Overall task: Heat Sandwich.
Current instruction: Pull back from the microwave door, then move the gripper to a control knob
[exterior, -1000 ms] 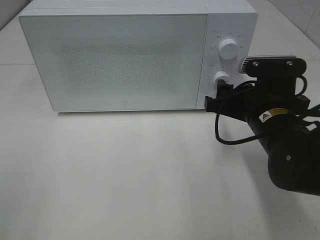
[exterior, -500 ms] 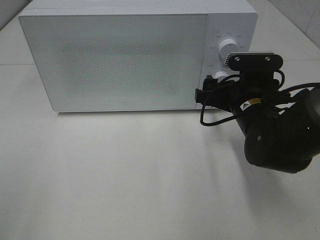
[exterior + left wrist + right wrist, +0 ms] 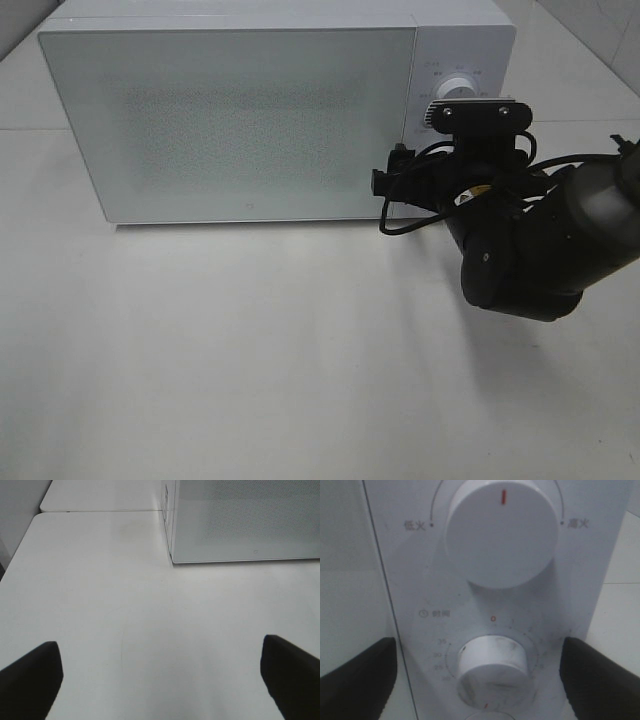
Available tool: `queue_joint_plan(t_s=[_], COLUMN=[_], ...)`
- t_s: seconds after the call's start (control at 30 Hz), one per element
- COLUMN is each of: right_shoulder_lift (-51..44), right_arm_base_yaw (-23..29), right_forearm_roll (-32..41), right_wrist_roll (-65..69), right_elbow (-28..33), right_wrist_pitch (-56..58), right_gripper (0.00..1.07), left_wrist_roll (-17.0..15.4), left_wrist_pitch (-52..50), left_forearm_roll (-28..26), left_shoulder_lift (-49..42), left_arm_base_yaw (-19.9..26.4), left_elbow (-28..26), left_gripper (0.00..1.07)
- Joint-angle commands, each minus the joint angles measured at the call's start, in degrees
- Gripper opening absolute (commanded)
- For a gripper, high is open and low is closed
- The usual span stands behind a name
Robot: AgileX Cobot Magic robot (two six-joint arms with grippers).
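Note:
The sandwich is out of view. The white microwave (image 3: 240, 120) stands with its door shut at the back of the table. My right arm (image 3: 530, 250) reaches up to its control panel and covers the lower dial in the high view. In the right wrist view, my right gripper (image 3: 480, 680) is open. Its dark fingers (image 3: 357, 672) stand wide on either side of the lower timer dial (image 3: 490, 662) without touching it. The upper power dial (image 3: 501, 532) sits above it. My left gripper (image 3: 160, 680) is open over bare table, off the microwave's left front corner (image 3: 172, 560).
The white table (image 3: 250, 350) spreads in front of the microwave. A black cable (image 3: 405, 215) loops from my right wrist close to the door's right edge. A second table surface (image 3: 100, 500) adjoins at the back left.
My right arm has swung left and closer to the control panel, and it now hides the lower dial in the high view. The microwave has not moved.

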Motion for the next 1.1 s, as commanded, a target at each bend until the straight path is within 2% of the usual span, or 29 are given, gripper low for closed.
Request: queue_joint_plan(t_s=[0.03, 0.17, 0.23, 0.27, 0.3, 0.33, 0.37, 0.4, 0.43, 0.47, 0.5, 0.63, 1.1], right_shoulder_lift=[-0.2, -0.2, -0.2, -0.2, -0.2, -0.2, -0.2, -0.2, -0.2, -0.2, -0.2, -0.2, -0.2], right_arm_base_yaw=[-0.6, -0.6, -0.6, -0.6, -0.6, -0.6, -0.6, -0.6, -0.6, -0.6, -0.6, -0.6, -0.6], right_forearm_roll=[-0.8, -0.9, -1.1, -1.1, -1.3, -1.3, -1.3, -1.3, -1.3, -1.3, -1.3, -1.4, -1.5], right_wrist_roll=[0.4, 0.4, 0.4, 0.4, 0.4, 0.4, 0.4, 0.4, 0.4, 0.4, 0.4, 0.4, 0.6], right_elbow=[-0.5, -0.5, -0.5, -0.5, -0.5, -0.5, -0.5, -0.5, -0.5, -0.5, -0.5, -0.5, -0.5], right_wrist_pitch=[0.5, 0.5, 0.7, 0.7, 0.8, 0.8, 0.8, 0.8, 0.8, 0.8, 0.9, 1.1, 0.6], right_gripper=[0.84, 0.82, 0.73, 0.73, 0.68, 0.56, 0.48, 0.48, 0.42, 0.35, 0.22, 0.08, 0.09], left_wrist_roll=[-0.1, -0.1, -0.1, -0.1, -0.1, -0.1, -0.1, -0.1, -0.1, -0.1, -0.1, -0.1, -0.1], left_wrist_pitch=[0.0, 0.0, 0.0, 0.0, 0.0, 0.0, 0.0, 0.0, 0.0, 0.0, 0.0, 0.0, 0.0], left_forearm_roll=[-0.1, -0.1, -0.1, -0.1, -0.1, -0.1, -0.1, -0.1, -0.1, -0.1, -0.1, -0.1, -0.1], left_shoulder_lift=[-1.7, -1.7, -1.7, -1.7, -1.7, -1.7, -1.7, -1.7, -1.7, -1.7, -1.7, -1.7, -1.7], left_arm_base_yaw=[0.0, 0.0, 0.0, 0.0, 0.0, 0.0, 0.0, 0.0, 0.0, 0.0, 0.0, 0.0, 0.0], left_elbow=[0.2, 0.2, 0.2, 0.2, 0.2, 0.2, 0.2, 0.2, 0.2, 0.2, 0.2, 0.2, 0.2], left_gripper=[1.01, 1.01, 1.01, 1.01, 1.01, 1.01, 1.01, 1.01, 1.01, 1.01, 1.01, 1.01, 1.01])
